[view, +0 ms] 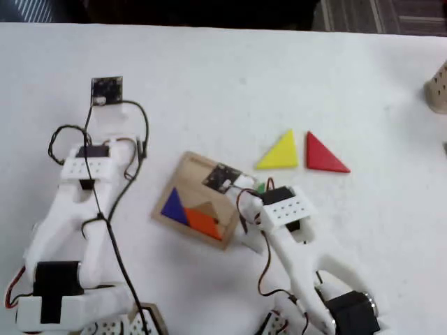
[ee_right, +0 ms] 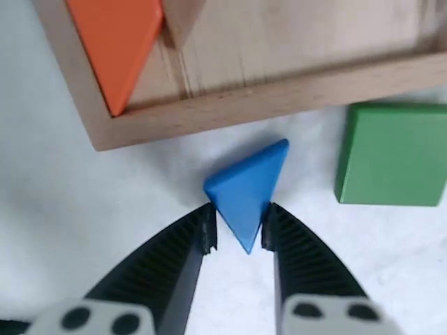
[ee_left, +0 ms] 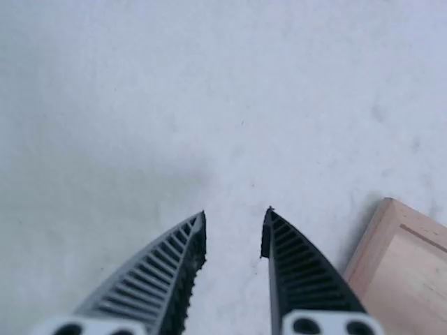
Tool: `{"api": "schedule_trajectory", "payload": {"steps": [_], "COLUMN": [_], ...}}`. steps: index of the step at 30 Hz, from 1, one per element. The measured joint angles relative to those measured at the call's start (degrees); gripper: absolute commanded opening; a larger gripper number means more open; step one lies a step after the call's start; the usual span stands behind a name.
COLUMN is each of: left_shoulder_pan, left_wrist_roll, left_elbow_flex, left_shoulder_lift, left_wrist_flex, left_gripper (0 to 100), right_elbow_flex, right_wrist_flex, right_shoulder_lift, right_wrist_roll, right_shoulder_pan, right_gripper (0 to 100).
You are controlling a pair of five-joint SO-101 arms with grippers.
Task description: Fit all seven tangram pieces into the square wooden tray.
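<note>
The square wooden tray (view: pixel 170 187) lies mid-table and holds a large blue triangle (view: pixel 173 206), an orange piece (view: pixel 204 222) and a brown triangle (view: pixel 207 207). Just outside the tray's rim (ee_right: pixel 279 98), my right gripper (ee_right: pixel 237 227) is shut on one tip of a small blue triangle (ee_right: pixel 246 188) held just above the table. A green square (ee_right: pixel 391 153) lies beside it. A yellow triangle (view: pixel 279 152) and a red triangle (view: pixel 323 155) lie beyond the tray. My left gripper (ee_left: pixel 236 213) hangs open over bare table, with a tray corner (ee_left: pixel 405 265) off to one side.
The left arm (view: pixel 87 164) stands to the tray's left with black cables looping around it. A pale perforated object (view: pixel 438 87) sits at the table's right edge. White tabletop stretches across the far half.
</note>
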Motion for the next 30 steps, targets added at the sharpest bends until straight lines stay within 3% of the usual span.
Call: {"api": "schedule_trajectory", "payload": {"steps": [7, 14, 22, 30], "left_shoulder_pan": [0.0, 0.0, 0.0, 0.0], "left_wrist_roll": [0.0, 0.0, 0.0, 0.0], "left_elbow_flex": [0.0, 0.0, 0.0, 0.0], "left_shoulder_lift": [0.0, 0.0, 0.0, 0.0], "left_wrist_flex": [0.0, 0.0, 0.0, 0.0], "left_gripper": [15, 15, 15, 15], "right_elbow_flex": [0.0, 0.0, -1.23, -1.14], "right_wrist_flex": [0.0, 0.0, 1.93, -1.93], "right_shoulder_lift": [0.0, 0.0, 0.0, 0.79], "right_wrist_roll": [0.0, -5.01, -11.25, -11.87], "right_shoulder_pan": [0.0, -0.44, -8.53, -4.4], "right_gripper": [10.8, 28.6, 20.3, 19.3]}}
